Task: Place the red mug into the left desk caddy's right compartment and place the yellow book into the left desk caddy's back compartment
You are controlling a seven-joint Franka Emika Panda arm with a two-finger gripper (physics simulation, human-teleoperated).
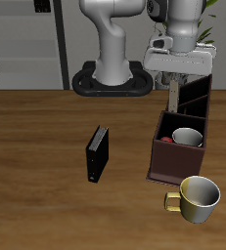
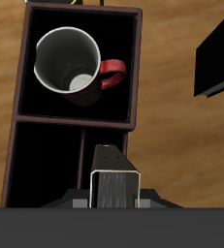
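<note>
Nearest the front edge of the desk [image 1: 46,137] stands a yellow and white mug [image 1: 197,198], upright with its handle out to one side, just in front of the caddy; it has no part in this job, so it sits clear of the box. A bit farther back, out in the open and well apart from everything else, a black book [image 1: 97,153] stands on edge. Then comes the long dark caddy [image 1: 156,156], running away from me toward the robot's base. Its squarish near-end section already holds the red mug [image 1: 186,138], upright, white inside showing, red handle [image 2: 113,72] tucked within the walls, so that half of the task looks finished to me. Over the far end of the caddy hangs the claw [image 1: 173,82], closed around a thin greyish-tan book [image 1: 172,94] gripped by its top edge so it hangs straight down, edge-on. From the claw's own camera the book [image 2: 114,184] sits right over the narrow partitioned slot [image 2: 46,155] beyond the mug's section. I'd guess it is held vertical so that it can slide between the partitions. Its lower edge seems at or just inside the rim, though I can't tell how deep. My worry would be the book catching a divider on the way down.
</note>
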